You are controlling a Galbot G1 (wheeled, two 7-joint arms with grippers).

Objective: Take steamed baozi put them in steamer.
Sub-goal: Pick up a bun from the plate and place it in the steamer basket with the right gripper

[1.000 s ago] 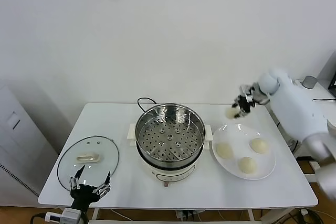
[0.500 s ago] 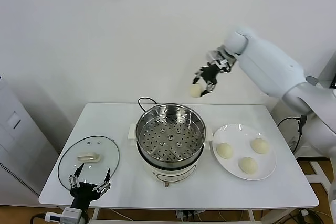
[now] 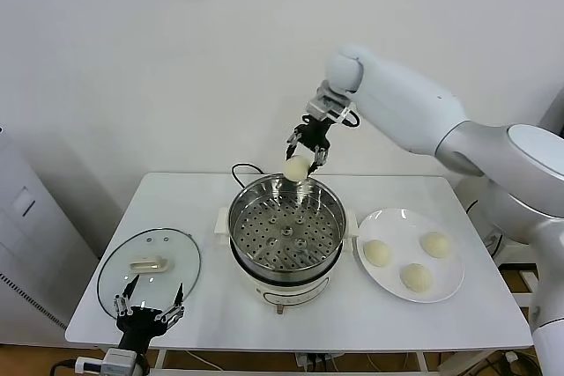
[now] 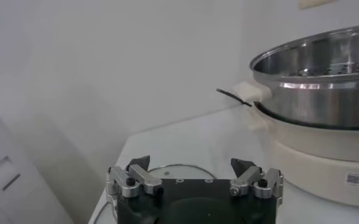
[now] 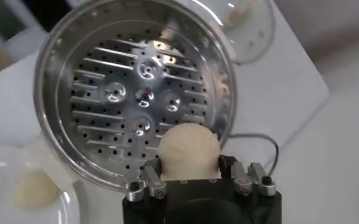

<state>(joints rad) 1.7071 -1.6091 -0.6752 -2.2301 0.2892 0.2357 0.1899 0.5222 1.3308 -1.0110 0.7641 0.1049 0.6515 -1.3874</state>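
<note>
The left gripper (image 3: 148, 313) waits wide apart at the table's near left edge, by the glass lid (image 3: 148, 267). The steamer (image 3: 285, 228) sits mid-table – above its far rim, the right gripper (image 3: 306, 152) clasps one steamed baozi (image 3: 296, 167). Three more rest on the plate (image 3: 449, 283) at right.

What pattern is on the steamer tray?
Slots and small round holes across the shiny steel tray; clearest in the right wrist view.

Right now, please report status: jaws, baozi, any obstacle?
Right gripper shut on one baozi, above steamer far rim. Left gripper open, idle near lid. Three baozi on plate. Steamer tray unobstructed.
</note>
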